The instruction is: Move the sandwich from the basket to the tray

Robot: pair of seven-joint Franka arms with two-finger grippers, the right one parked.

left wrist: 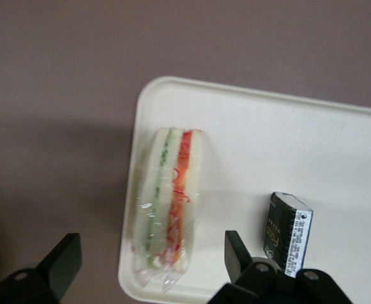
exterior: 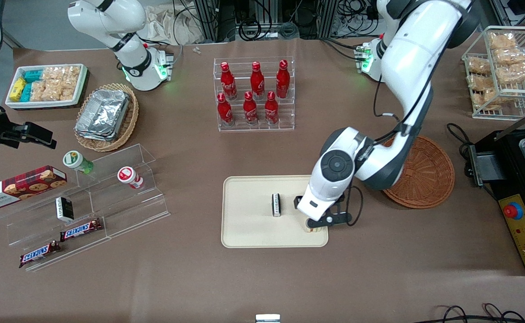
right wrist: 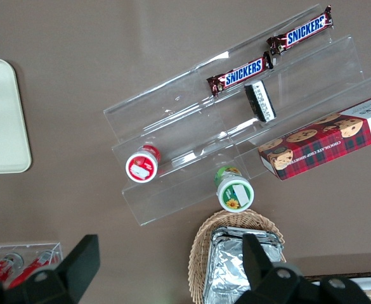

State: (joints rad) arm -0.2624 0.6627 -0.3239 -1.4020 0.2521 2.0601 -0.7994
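While the gripper (exterior: 312,226) hangs over the tray (left wrist: 337,145) at lower centre of the front view, fingers (left wrist: 239,250) apart, the wrapped sandwich (left wrist: 167,204) stands edge-up on it — light, squashy, slippery film; best pinched gently across its bread faces.

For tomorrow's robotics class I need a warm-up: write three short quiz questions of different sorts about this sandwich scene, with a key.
1. True or false: the sandwich lies on the tray.
2. Multiple choice: the gripper is A) open above the sandwich, B) shut on it, C) over the basket.
3. What small dark thing shares the tray?

Key: 1 true; 2 A; 3 a small black packet.
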